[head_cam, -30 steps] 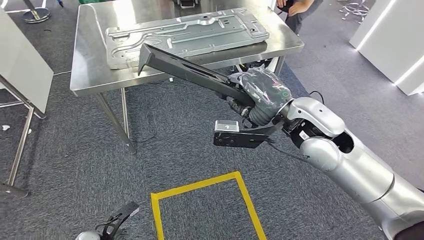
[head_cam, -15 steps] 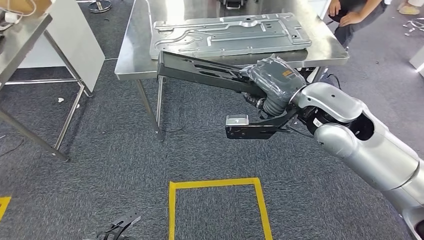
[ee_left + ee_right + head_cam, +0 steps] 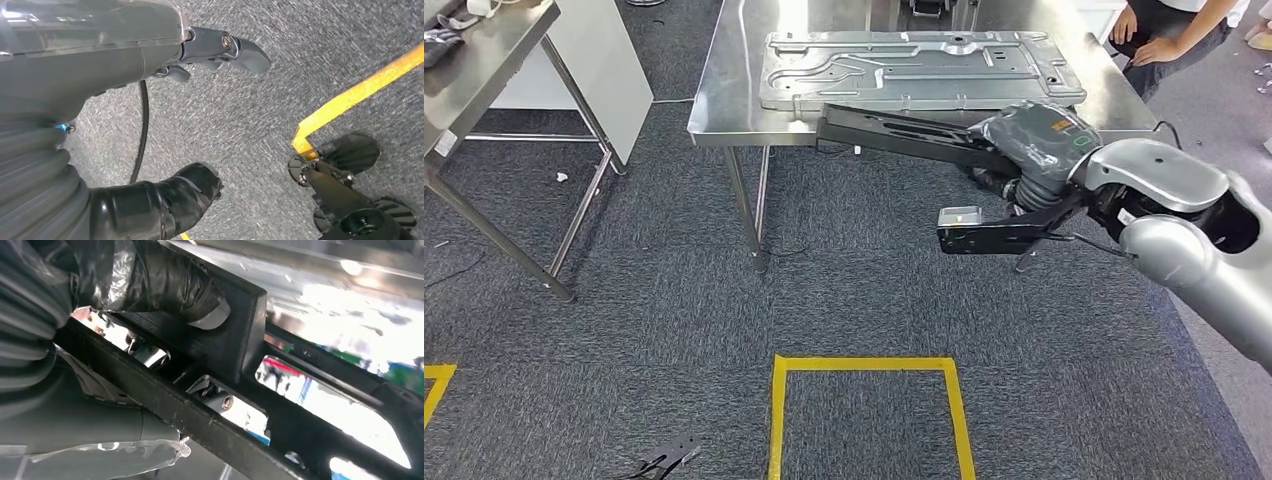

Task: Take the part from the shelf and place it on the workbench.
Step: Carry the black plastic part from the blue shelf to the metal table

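My right hand [image 3: 1030, 147] grips one end of a long black slotted part [image 3: 900, 132], held level with its far end at the front edge of the steel workbench [image 3: 734, 90]. Up close in the right wrist view, the thumb [image 3: 165, 282] presses on the black part [image 3: 240, 385], and the shiny bench top lies behind it. My left hand [image 3: 150, 115] hangs over the grey carpet, its fingers [image 3: 235, 47] apart with nothing between them.
A large stamped grey metal panel [image 3: 919, 68] lies on the workbench. A person [image 3: 1169, 35] stands at the bench's far right corner. A second steel table [image 3: 484, 70] and a white board stand at the left. Yellow tape [image 3: 864, 365] marks a square on the carpet.
The whole scene has shifted as I turn and step: the workbench now lies more to the right. My right hand still holds the black part, whose tip now reaches the bench's front edge.
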Tool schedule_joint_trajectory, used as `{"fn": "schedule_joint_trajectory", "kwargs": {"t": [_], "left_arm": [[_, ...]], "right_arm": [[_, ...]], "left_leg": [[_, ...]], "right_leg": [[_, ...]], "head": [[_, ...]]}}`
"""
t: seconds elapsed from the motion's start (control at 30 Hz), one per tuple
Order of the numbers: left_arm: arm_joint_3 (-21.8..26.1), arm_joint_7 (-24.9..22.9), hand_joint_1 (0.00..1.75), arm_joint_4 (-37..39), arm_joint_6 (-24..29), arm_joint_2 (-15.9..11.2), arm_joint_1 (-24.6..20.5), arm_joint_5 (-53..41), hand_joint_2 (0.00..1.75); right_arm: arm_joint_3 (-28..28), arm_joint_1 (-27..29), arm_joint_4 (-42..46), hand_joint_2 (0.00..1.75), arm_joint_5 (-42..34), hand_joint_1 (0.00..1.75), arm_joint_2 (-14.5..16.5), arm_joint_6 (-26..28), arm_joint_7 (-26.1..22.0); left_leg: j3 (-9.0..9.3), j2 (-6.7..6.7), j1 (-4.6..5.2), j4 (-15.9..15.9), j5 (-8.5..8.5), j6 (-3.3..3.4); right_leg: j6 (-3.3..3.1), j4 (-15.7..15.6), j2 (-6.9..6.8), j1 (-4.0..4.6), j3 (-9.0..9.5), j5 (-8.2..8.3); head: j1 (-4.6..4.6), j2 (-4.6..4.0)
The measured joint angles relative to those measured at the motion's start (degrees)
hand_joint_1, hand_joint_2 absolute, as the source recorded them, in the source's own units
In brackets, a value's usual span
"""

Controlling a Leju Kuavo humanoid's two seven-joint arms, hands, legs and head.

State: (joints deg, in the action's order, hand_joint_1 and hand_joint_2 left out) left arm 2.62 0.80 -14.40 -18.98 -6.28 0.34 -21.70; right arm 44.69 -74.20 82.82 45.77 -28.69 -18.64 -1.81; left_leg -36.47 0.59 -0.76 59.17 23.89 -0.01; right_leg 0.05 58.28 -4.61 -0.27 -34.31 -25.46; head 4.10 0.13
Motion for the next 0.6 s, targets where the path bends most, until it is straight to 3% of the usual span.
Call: {"fn": "schedule_joint_trajectory", "kwargs": {"t": [0.13,0.23,0.27,0.33,0.4,0.43,0.47,0.5,0.57,0.6], "left_arm": [[0.00,0.54,0.00,0.33,0.20,-0.08,0.28,-0.07,1.75],[0.00,0.82,0.00,0.48,0.17,-0.18,0.68,-0.03,1.75],[0.00,0.92,0.00,0.54,0.10,-0.22,0.78,0.01,1.75],[0.00,1.17,0.00,0.63,-0.06,-0.23,0.77,0.08,1.75],[0.00,1.41,0.00,0.68,-0.24,-0.23,0.66,0.13,1.75],[0.00,1.50,0.00,0.70,-0.31,-0.23,0.67,0.15,1.75],[0.00,1.57,0.00,0.74,-0.38,-0.23,0.70,0.18,1.75],[0.00,1.62,0.00,0.79,-0.44,-0.23,0.74,0.20,1.75],[0.00,1.70,0.00,0.88,-0.48,-0.25,0.74,0.28,1.75],[0.00,1.73,0.00,0.92,-0.49,-0.26,0.71,0.37,1.75]], "right_arm": [[0.68,-1.50,-1.69,1.75,-0.87,1.75,-0.98,-1.03,0.82],[1.10,-1.78,-2.43,1.75,-0.82,1.75,-1.54,-0.97,1.10],[1.17,-1.86,-2.66,1.75,-0.78,1.75,-1.79,-0.92,1.18],[1.24,-2.04,-3.07,1.75,-0.71,1.75,-2.26,-0.82,1.25],[1.43,-2.11,-3.59,1.75,-0.66,1.75,-2.63,-0.77,1.24],[1.55,-2.09,-3.91,1.75,-0.62,1.75,-2.82,-0.75,1.24],[1.63,-2.08,-4.23,1.75,-0.56,1.75,-2.98,-0.73,1.24],[1.68,-2.11,-4.49,1.75,-0.48,1.75,-3.10,-0.69,1.24],[1.78,-2.32,-4.90,1.75,-0.25,1.75,-3.20,-0.49,1.22],[1.94,-2.52,-5.09,1.75,-0.12,1.75,-3.21,-0.34,1.17]], "left_leg": [[-0.35,0.08,0.45,0.09,0.15,0.94],[0.23,-0.05,0.25,-0.66,0.23,2.06],[0.56,-0.10,0.12,-0.91,0.15,2.37],[0.94,-0.19,0.01,-1.14,0.08,2.71],[1.01,-0.41,0.01,-1.06,0.15,2.70],[1.08,-0.59,-0.02,-0.99,0.25,2.60],[1.20,-0.81,-0.07,-0.89,0.40,2.41],[1.39,-1.01,-0.16,-0.75,0.61,2.17],[1.79,-1.32,-0.30,-0.48,1.14,1.49],[1.84,-1.43,-0.32,-0.41,1.30,1.09]], "right_leg": [[1.77,-0.21,0.03,-0.39,-0.08,0.33],[2.56,0.78,0.67,-0.66,-0.10,0.33],[2.63,2.06,1.51,-0.82,-0.63,-0.46],[2.71,7.44,3.51,-1.06,-3.26,-3.69],[2.79,14.41,4.38,-1.07,-6.98,-6.75],[2.78,16.13,4.48,-1.12,-8.07,-7.06],[2.76,15.65,4.49,-1.20,-8.08,-6.22],[2.74,13.08,4.49,-1.30,-7.03,-4.43],[2.64,5.32,4.61,-1.44,-3.65,-0.74],[2.39,2.64,4.72,-1.31,-2.58,-0.05]], "head": [[0.02,0.00],[-0.02,0.00],[-0.05,0.00],[-0.12,0.00],[-0.13,0.00],[-0.13,0.00],[-0.13,0.00],[-0.13,0.00],[-0.15,0.00],[-0.15,0.01]]}}
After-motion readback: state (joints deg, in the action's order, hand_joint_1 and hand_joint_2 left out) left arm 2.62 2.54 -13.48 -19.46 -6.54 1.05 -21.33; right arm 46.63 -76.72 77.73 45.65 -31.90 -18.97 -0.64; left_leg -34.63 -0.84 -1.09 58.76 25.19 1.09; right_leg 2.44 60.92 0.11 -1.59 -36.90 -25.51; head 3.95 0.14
